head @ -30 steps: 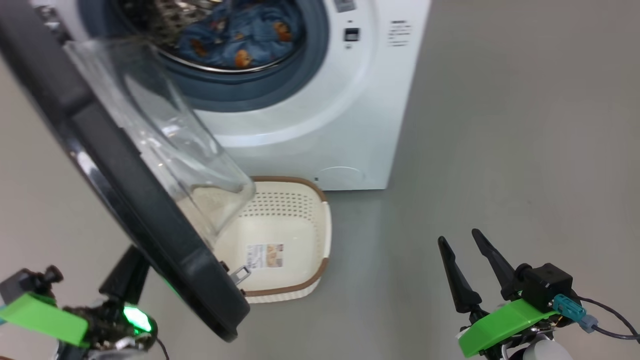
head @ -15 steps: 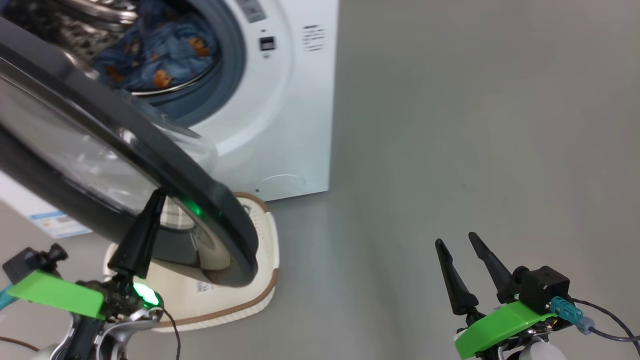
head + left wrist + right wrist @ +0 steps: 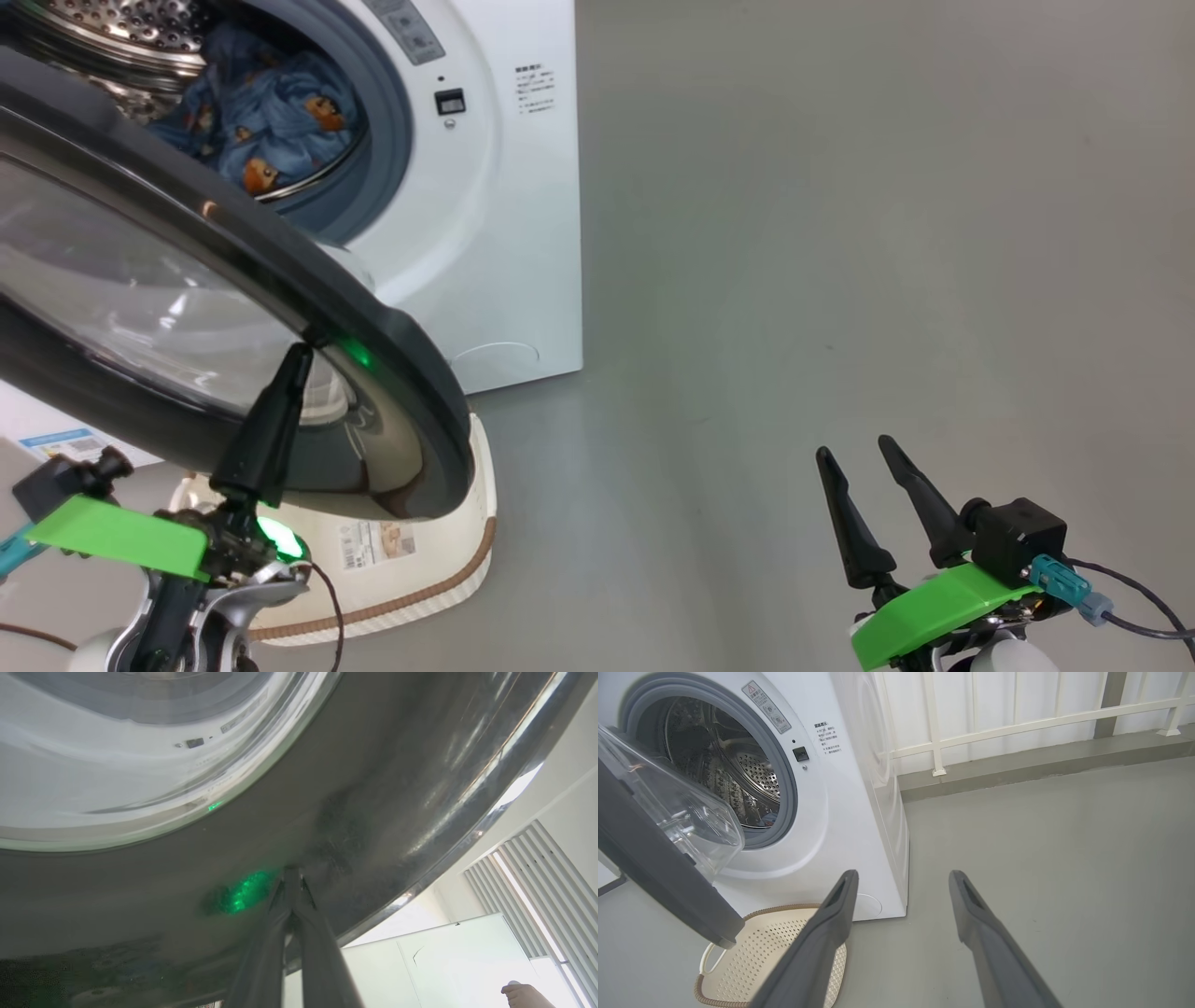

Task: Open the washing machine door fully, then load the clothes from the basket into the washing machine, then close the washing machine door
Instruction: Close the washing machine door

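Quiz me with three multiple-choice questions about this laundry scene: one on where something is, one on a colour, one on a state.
1. Where are the clothes? A on the floor; B in the drum; C over the door.
2. What colour is the rim of the basket? A brown; B red; C green.
3. How is the right gripper? A shut on cloth; B open and empty; C shut on nothing.
Answers: 1 B, blue fabric lies inside the steel drum. 2 A, a brown band edges the cream basket. 3 B, its jaws stand apart, nothing between.
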Tool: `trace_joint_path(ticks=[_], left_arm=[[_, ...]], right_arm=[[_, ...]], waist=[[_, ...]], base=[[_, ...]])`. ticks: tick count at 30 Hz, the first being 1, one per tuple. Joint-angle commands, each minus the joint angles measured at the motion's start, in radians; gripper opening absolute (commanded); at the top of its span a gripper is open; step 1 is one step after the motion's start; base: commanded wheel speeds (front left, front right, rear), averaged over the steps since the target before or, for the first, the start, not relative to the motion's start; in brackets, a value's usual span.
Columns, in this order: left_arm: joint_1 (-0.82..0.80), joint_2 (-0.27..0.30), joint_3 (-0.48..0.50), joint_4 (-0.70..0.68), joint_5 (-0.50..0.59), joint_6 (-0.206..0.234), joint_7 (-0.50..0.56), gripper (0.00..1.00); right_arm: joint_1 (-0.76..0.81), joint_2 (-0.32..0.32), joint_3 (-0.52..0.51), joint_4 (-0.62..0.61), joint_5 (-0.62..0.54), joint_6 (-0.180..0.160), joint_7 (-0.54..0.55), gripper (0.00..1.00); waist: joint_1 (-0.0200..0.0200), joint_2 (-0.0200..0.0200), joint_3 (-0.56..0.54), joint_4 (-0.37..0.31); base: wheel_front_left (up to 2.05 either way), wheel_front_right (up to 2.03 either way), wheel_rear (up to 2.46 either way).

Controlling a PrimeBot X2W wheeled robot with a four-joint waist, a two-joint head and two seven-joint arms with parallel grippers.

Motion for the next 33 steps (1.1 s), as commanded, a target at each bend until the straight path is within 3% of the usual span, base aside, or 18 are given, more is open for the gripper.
trace_joint_path(ticks=[1,19,20,21,22,33], left_arm=[[-0.025,0.016,0.030,-0.022,0.010,-0.011,-0.010,0.00],[0.103,0.016,0.056,-0.068,-0.006,-0.011,-0.132,0.00],[0.112,0.016,0.054,-0.070,0.005,-0.011,-0.138,0.16],[0.119,0.016,0.055,-0.071,0.013,-0.011,-0.149,0.52],[0.125,0.016,0.053,-0.071,0.013,-0.011,-0.160,1.00],[0.155,0.020,0.048,-0.119,0.134,-0.011,-0.302,1.00]], right_arm=[[-0.025,0.003,0.019,-0.021,0.008,0.006,-0.011,1.00],[-0.013,0.011,0.016,-0.028,0.012,0.006,-0.012,1.00],[-0.012,0.011,0.017,-0.028,0.012,0.006,-0.012,1.00],[-0.011,0.012,0.017,-0.028,0.012,0.006,-0.012,1.00],[-0.009,0.012,0.016,-0.028,0.012,0.006,-0.012,1.00],[-0.003,0.015,0.014,-0.033,0.012,0.006,-0.012,1.00]], waist=[[0.0000,-0.0001,-0.003,0.010],[0.0000,-0.0001,-0.032,0.078],[0.0000,-0.0001,-0.034,0.083],[0.0000,-0.0001,-0.035,0.086],[0.0000,-0.0001,-0.039,0.091],[0.0000,-0.0001,-0.046,0.120]], base=[[0.00,0.00,0.00],[0.00,0.00,0.00],[0.00,0.00,0.00],[0.00,0.00,0.00],[0.00,0.00,0.00],[0.00,0.00,0.00]])
